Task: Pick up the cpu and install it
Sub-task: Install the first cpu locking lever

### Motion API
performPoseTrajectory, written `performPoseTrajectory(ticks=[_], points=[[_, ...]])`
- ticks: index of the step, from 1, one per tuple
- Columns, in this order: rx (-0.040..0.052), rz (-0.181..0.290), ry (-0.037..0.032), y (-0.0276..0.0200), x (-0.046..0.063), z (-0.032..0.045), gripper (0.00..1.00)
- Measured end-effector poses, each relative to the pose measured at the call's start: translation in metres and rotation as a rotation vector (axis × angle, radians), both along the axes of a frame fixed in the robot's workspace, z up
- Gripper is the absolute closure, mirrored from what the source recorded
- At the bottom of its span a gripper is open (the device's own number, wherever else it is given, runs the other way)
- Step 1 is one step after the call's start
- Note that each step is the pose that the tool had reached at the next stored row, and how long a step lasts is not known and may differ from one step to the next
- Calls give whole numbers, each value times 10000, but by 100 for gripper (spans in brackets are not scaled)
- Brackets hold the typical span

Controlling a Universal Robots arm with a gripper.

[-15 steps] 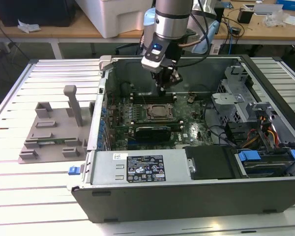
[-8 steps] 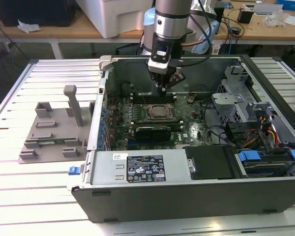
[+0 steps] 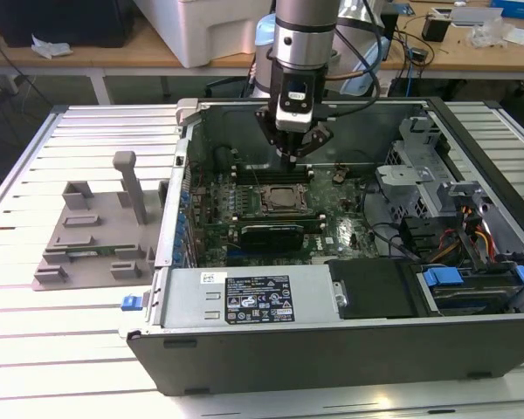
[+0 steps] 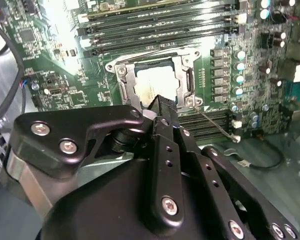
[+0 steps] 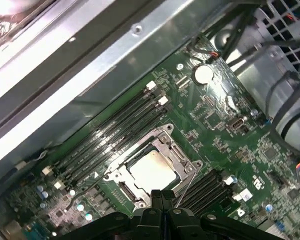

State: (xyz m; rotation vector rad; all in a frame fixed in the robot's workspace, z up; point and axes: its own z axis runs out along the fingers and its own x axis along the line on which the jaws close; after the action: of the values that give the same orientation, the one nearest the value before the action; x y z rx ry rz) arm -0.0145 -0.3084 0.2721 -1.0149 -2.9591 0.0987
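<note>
The cpu (image 5: 152,170) is a pale silver square lying flat inside the motherboard socket's open metal frame (image 5: 182,159); it shows in both wrist views (image 4: 152,82). In the exterior view the socket (image 3: 284,199) sits mid-board inside the open computer case. My gripper (image 3: 295,154) hangs just above and slightly behind the socket. Its black fingers (image 5: 162,197) are pressed together with nothing between them, and the fingertips (image 4: 162,102) point down at the socket's near edge without touching the cpu.
Memory slots (image 5: 115,132) flank the socket on both sides. Case walls (image 3: 332,113) surround the board; a drive cage and cables (image 3: 437,201) fill the exterior view's right. A grey plastic tray (image 3: 96,236) stands on the slatted table at the left.
</note>
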Motion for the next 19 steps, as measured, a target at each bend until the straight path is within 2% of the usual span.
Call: performPoseTrajectory(ticks=[2,6,7,9,16,19], points=[[9,506,0,0,0,0,89],[28,1034,-1,0,0,-1,89],[46,1473,-1,0,0,0,89],[66,2050,-1,0,0,0,89],[95,3152,0,0,0,0,89],[115,3812,-1,0,0,0,89]])
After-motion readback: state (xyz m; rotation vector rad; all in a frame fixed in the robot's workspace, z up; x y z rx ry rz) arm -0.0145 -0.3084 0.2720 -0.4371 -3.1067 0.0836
